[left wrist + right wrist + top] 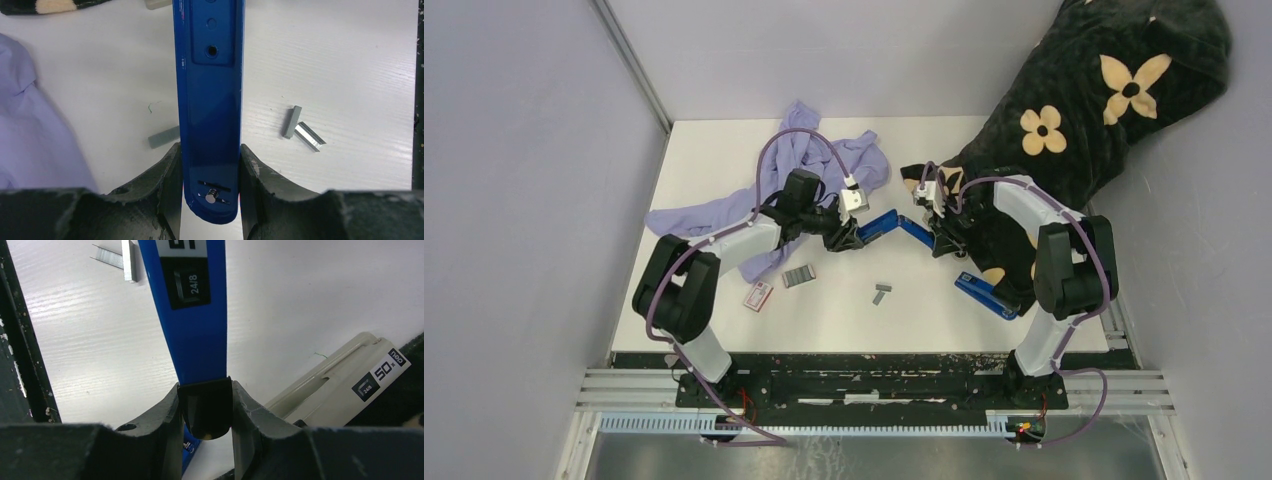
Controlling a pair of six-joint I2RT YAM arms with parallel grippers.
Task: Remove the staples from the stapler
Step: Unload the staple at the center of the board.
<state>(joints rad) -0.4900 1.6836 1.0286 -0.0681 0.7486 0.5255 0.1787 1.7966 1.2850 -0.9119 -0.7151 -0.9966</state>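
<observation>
Stapler (894,226), blue, swung open in a V over the desk (844,330), held at both ends. My left pincer (210,167) pinches its base arm and my right pincer (205,400) pinches the black-capped top arm. Loose staples (880,293) lie on the desk below, with another block (799,275) near my left arm.

The blue stapler (210,100) runs off the top edge in the left wrist view, so its far end is not seen. One grey strip of staples (163,137) goes behind it, and part is hidden. The purple cloth (30,130) is cut by the left edge. In the right wrist view a white stapler (330,385) goes behind the jaws. From the top, the print on the small box (758,294) is too tiny to read.
</observation>
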